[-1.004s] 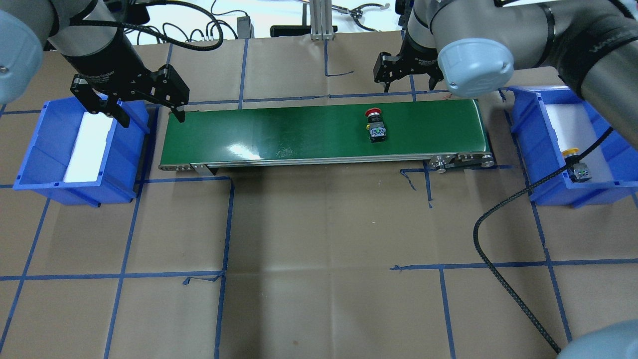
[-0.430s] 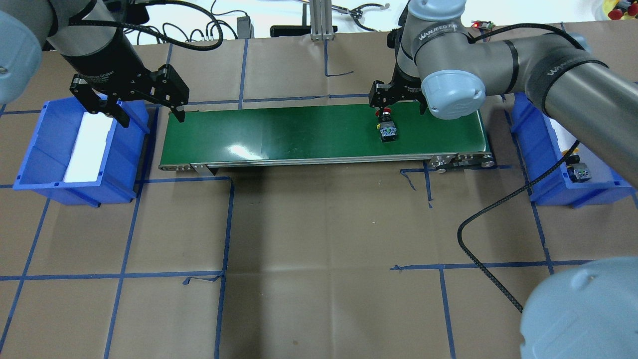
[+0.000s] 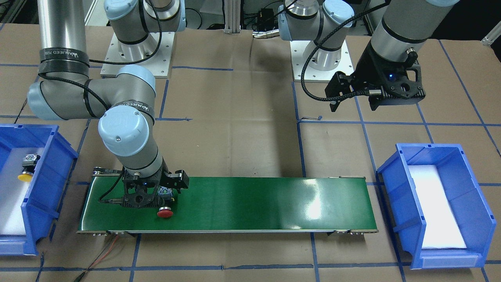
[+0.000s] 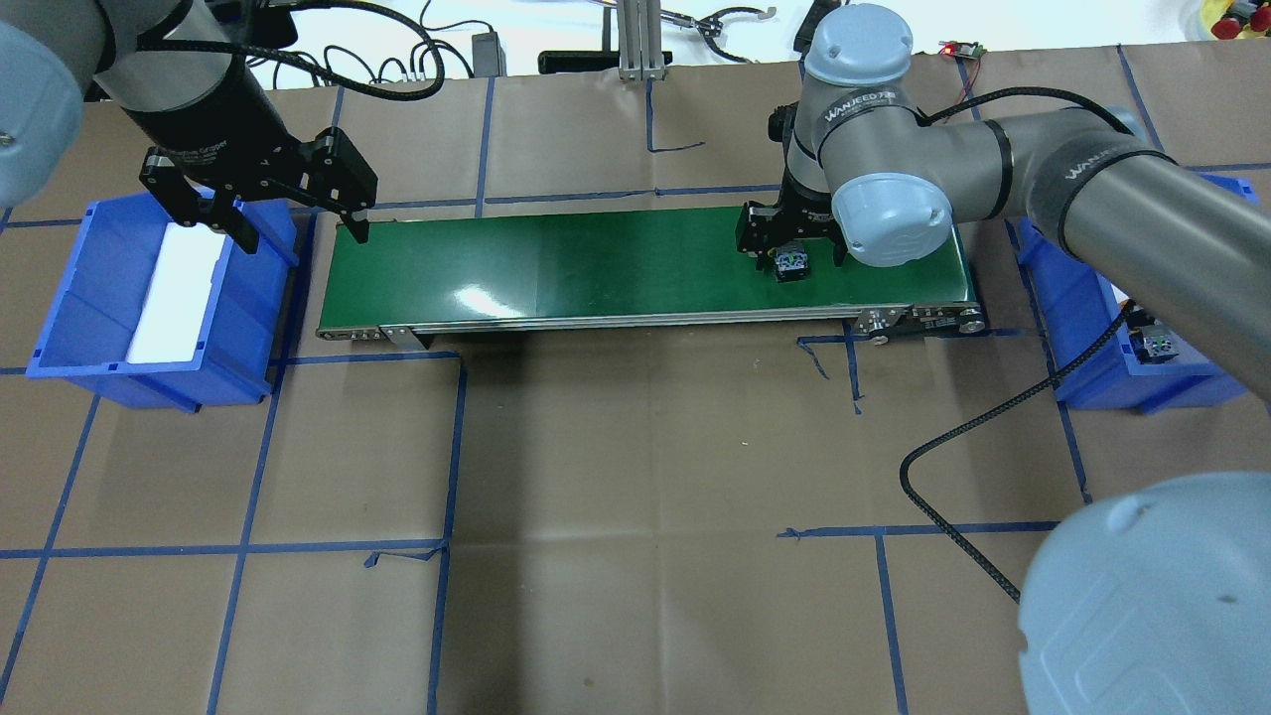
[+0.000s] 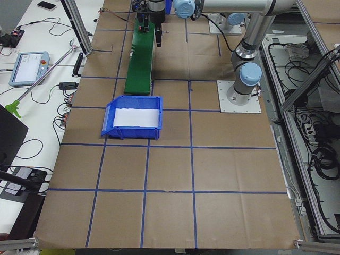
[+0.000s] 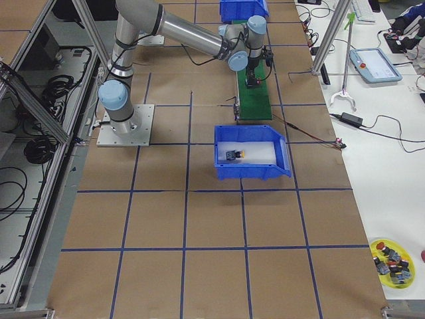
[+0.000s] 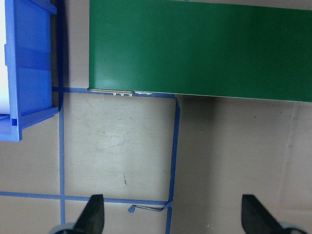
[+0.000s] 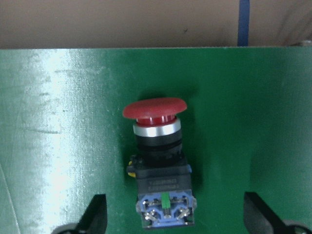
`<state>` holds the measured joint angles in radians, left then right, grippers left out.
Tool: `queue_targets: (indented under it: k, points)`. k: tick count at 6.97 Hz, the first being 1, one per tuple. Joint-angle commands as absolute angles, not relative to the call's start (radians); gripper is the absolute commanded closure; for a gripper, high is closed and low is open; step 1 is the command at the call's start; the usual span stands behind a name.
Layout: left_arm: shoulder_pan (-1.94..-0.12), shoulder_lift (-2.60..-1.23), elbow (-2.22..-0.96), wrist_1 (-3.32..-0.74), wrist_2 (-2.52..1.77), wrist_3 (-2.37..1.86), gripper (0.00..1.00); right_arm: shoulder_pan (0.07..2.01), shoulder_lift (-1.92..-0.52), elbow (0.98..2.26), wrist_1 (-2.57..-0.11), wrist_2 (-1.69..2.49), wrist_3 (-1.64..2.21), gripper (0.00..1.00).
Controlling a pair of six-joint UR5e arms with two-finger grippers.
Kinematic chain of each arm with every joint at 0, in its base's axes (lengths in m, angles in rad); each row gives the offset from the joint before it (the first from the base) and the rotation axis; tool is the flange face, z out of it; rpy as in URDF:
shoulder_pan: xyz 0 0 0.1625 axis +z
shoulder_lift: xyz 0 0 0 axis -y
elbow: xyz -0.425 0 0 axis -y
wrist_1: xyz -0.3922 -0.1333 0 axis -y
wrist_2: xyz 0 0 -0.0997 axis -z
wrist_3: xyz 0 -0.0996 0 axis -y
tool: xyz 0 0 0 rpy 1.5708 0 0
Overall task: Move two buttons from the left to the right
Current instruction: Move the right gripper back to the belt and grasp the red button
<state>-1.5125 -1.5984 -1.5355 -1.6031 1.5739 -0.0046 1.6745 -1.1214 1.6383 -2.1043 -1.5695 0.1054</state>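
Note:
The red button (image 8: 158, 161) lies on its side on the green conveyor belt (image 4: 596, 258) near its right end, cap pointing away from the robot; it also shows in the front view (image 3: 164, 212) and the overhead view (image 4: 791, 264). My right gripper (image 8: 175, 219) is open and low over it, one finger on each side, not touching. The yellow button (image 3: 26, 166) lies in the right blue bin (image 4: 1082, 328). My left gripper (image 4: 301, 234) is open and empty, held high above the table on the robot's side of the belt, near its left end.
The left bin holds only a white liner (image 3: 438, 203). A black cable (image 4: 953, 447) loops over the table in front of the belt's right end. A yellow tray of spare buttons (image 6: 392, 260) sits far off by the table's corner.
The red button has ridden the belt to the right. My right gripper has come down around it, still open. The left arm has not moved.

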Motion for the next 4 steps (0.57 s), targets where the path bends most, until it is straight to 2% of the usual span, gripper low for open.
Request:
queue_targets:
  k: [1,2,3,4]
  points:
    - [-1.513,-1.6,-1.536,-1.603,1.572,-0.005,0.0,1.671,-1.091,1.637,-2.178,-1.572,0.095,0.33]
    - [-1.513,-1.6,-1.534,-1.603,1.574,-0.005,0.0,1.667,-1.092,1.637,-2.178,-1.575,0.095,0.54]
    - [-1.513,-1.6,-1.534,-1.603,1.572,-0.005,0.0,1.657,-1.107,1.631,-2.162,-1.575,0.092,0.81]
    - [-1.513,-1.6,-1.534,-1.603,1.572,-0.005,0.0,1.629,-1.126,1.629,-2.154,-1.575,0.084,0.93]
